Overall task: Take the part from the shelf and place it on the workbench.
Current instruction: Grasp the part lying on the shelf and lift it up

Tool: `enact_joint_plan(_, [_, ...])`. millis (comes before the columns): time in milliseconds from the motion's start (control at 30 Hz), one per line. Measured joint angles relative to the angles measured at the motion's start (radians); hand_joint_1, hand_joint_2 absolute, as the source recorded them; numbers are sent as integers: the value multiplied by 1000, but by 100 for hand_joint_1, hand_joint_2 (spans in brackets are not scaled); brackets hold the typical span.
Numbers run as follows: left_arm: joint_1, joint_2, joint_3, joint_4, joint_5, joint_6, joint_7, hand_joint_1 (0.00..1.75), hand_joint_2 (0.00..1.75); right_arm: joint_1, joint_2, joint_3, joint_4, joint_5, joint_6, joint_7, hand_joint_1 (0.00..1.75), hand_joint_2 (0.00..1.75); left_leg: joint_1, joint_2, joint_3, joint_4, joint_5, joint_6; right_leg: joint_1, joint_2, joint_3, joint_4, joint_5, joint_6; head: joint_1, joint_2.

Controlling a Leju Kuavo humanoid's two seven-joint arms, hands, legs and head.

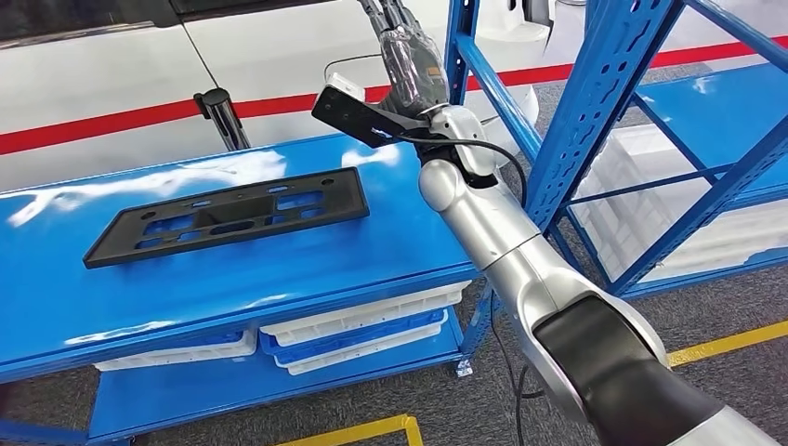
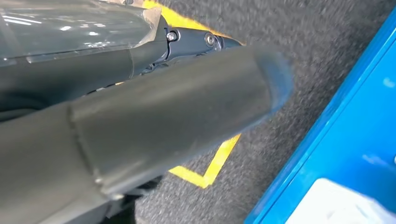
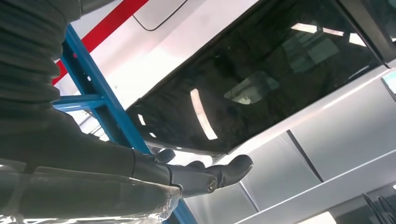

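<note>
The part, a long flat black plastic panel with several cut-outs, lies flat on the blue workbench, toward its left and middle. My right hand is raised high beyond the bench's far right corner, next to a blue post of the shelf rack, well above and right of the panel. In the right wrist view its dark fingers reach out straight with nothing in them. My left hand hangs low over the floor beside a blue shelf edge, holding nothing.
White and blue trays are stacked on the bench's lower shelf. The rack on the right carries white crates. A white car with a red barrier belt in front of it stands behind the bench. Yellow tape marks the grey carpet.
</note>
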Motion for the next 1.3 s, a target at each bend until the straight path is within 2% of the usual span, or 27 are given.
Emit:
enact_joint_plan(33, [3,1,2,0,2,4,2,0,0,1,1,0,0,-1,2,0,0,175,2,0,-32,40,-12,-4,1,1,2,0,-3,-2,0,0])
enact_joint_plan(67, [6,1,5,0,3,6,2,0,0,2,1,1,0,-1,3,0,0,175,3,0,-49,48,-5,-5,2,2,4,0,-6,-4,0,0])
enact_joint_plan(100, [9,2,8,1,5,9,2,0,0,2,2,1,0,-2,4,0,0,175,4,0,-46,19,21,-4,2,3,8,0,-10,-3,0,0])
enact_joint_plan(167, [12,6,15,1,8,12,2,0,0,1,3,2,-4,-6,4,0,0,175,3,0,4,-112,102,5,3,5,20,-1,-18,1,0,0])
enact_joint_plan(200, [13,8,19,1,10,13,2,0,0,0,4,2,-6,-8,6,0,0,175,1,0,28,-170,123,11,4,6,24,-2,-21,4,0,0])
enact_joint_plan(267, [13,11,24,1,14,16,1,0,0,-4,7,2,-8,-12,9,0,0,175,-6,0,55,-218,131,23,7,6,27,-4,-26,12,0,0])
enact_joint_plan(367, [15,11,29,2,16,21,-1,0,0,-8,11,3,-11,-15,13,3,0,175,-7,-1,71,-231,141,39,10,5,27,-1,-36,28,1,0])
enact_joint_plan(433, [15,11,32,2,12,32,1,0,0,-14,12,3,-14,-19,17,7,0,175,-3,0,83,-245,148,49,13,3,-5,63,-68,27,3,0])
enact_joint_plan(500, [14,12,35,4,-2,62,18,0,0,-14,11,3,-16,-26,28,11,0,175,-6,0,87,-247,146,55,14,3,-75,196,-117,20,3,0])
enact_joint_plan(533, [14,12,35,6,-17,87,37,0,0,-10,11,4,-17,-30,36,13,0,175,-8,-2,87,-247,144,57,14,3,-108,253,-132,20,3,0])
enact_joint_plan(567, [15,13,33,8,-33,116,63,0,0,-4,11,5,-19,-31,44,13,0,175,-10,-3,88,-246,143,58,14,3,-127,280,-133,23,3,0])
enact_joint_plan(600, [18,14,30,11,-45,149,100,0,0,3,11,9,-24,-26,53,13,0,175,-11,-6,90,-246,141,58,14,3,-124,263,-117,29,3,0])
enact_joint_plan(667, [26,16,27,16,-51,213,187,0,0,17,13,29,-44,1,70,12,0,175,-13,-9,95,-244,136,55,15,2,-66,133,-59,37,4,0])
enact_joint_plan(700, [31,18,28,18,-49,239,223,0,0,24,15,46,-56,18,77,14,0,175,-17,-9,95,-240,131,51,16,3,-31,62,-31,35,3,0])
enact_joint_plan(733, [34,20,30,19,-55,264,252,0,0,34,18,65,-68,33,82,16,0,175,-20,-9,95,-236,127,47,17,3,-8,15,-14,31,3,0])
enact_joint_plan(767, [37,22,28,21,-73,292,276,0,0,45,21,84,-78,44,88,19,0,175,-21,-9,95,-234,124,43,19,3,3,-7,-6,26,2,0])
enact_joint_plan(867, [44,32,-3,28,-172,397,388,0,0,87,28,151,-103,84,111,25,0,175,-16,-8,93,-226,114,28,14,3,10,-16,-1,10,2,0])
enact_joint_plan(900, [46,36,-19,30,-202,422,428,0,0,101,33,177,-109,99,116,25,0,175,-13,-7,87,-208,100,21,10,3,13,-18,0,4,1,0])
enact_joint_plan(933, [47,38,-34,33,-223,439,464,0,0,115,41,204,-113,114,119,26,0,175,-9,-6,71,-171,77,13,6,3,16,-20,0,0,1,0])
enact_joint_plan(1000, [48,41,-58,38,-242,457,529,0,0,146,59,259,-116,136,126,26,0,175,0,-4,14,-47,13,-2,6,3,19,-20,-3,-6,0,0])
enact_joint_plan(1033, [48,42,-66,40,-244,463,561,0,0,162,68,286,-115,142,130,26,0,175,4,-4,-17,12,-9,-9,6,2,20,-20,-3,-7,1,0])
enact_joint_plan(1067, [49,42,-72,41,-246,467,590,0,0,176,77,310,-114,145,135,25,0,175,8,-2,-36,45,-15,-14,5,3,20,-20,-4,-7,1,0])
enact_joint_plan(1100, [51,42,-77,42,-247,471,615,0,0,188,87,332,-113,146,139,23,0,175,13,-1,-35,37,-1,-17,5,3,20,-20,-4,-7,1,0])
enact_joint_plan(1133, [53,43,-81,42,-249,475,635,0,0,196,97,352,-111,145,144,19,0,175,16,0,-13,-10,29,-20,3,3,21,-19,-5,-6,1,0])
enact_joint_plan(1200, [54,42,-86,42,-250,481,661,0,0,205,120,386,-106,140,155,7,0,175,20,3,60,-150,91,-23,3,4,23,-19,-8,0,0,0])
enact_joint_plan(1233, [53,41,-87,42,-250,484,669,0,0,207,132,401,-102,137,161,1,0,175,20,2,87,-201,107,-20,5,4,24,-19,-10,4,1,0])
enact_joint_plan(1300, [52,37,-90,42,-248,488,676,0,0,212,157,434,-90,134,170,-8,0,175,15,-1,105,-235,112,-14,18,5,23,-17,-16,7,3,0])
